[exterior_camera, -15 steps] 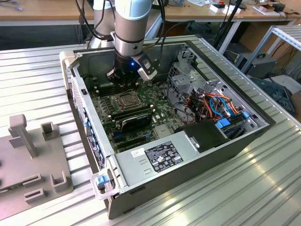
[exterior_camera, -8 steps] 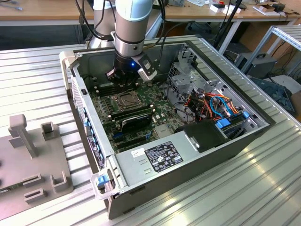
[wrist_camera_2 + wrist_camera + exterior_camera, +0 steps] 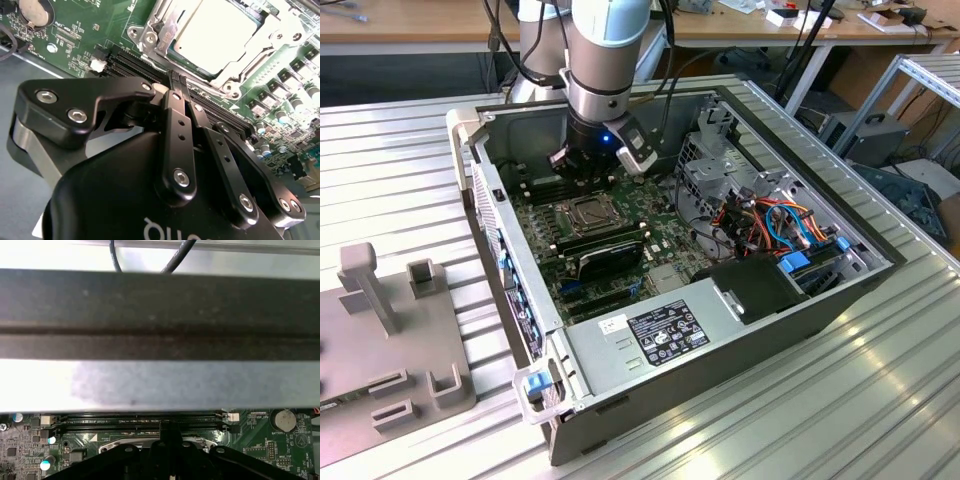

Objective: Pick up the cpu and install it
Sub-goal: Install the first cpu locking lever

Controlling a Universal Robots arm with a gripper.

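Silvery-grey metal face of the cpu (image 3: 218, 34) shows bright in the second wrist view, lying flat inside the socket frame (image 3: 150, 37) on the green motherboard (image 3: 75, 45). It looks already seated there; the frame's metal surround sits around its edges. Whether the frame is latched down I cannot tell.

My gripper (image 3: 179, 82) hangs above the board with the jaws clenched together, the two black fingers touching along their length and nothing between them. The tips stand over the dark memory slots (image 3: 130, 60) just beside the socket, not over the chip itself. From the tips, the cpu lies just past those slots, on the far side of them from my body. The chip is square, so no long axis to speak of; its edges run parallel to the slots.

In the exterior view my gripper (image 3: 588, 172) is down inside the open computer case (image 3: 470, 130), at the far end of the board, with the socket (image 3: 590, 212) just nearer the camera than my wrist.

Around: a black card (image 3: 610, 262) lies nearer still on the board; a drive cage with orange and blue cables (image 3: 775, 225) sits to the exterior view's right; the power supply (image 3: 660, 335) fills the near corner. The case's far wall (image 3: 160, 305) looms close in the first wrist view. The case rests on a ribbed metal surface (image 3: 390, 170).
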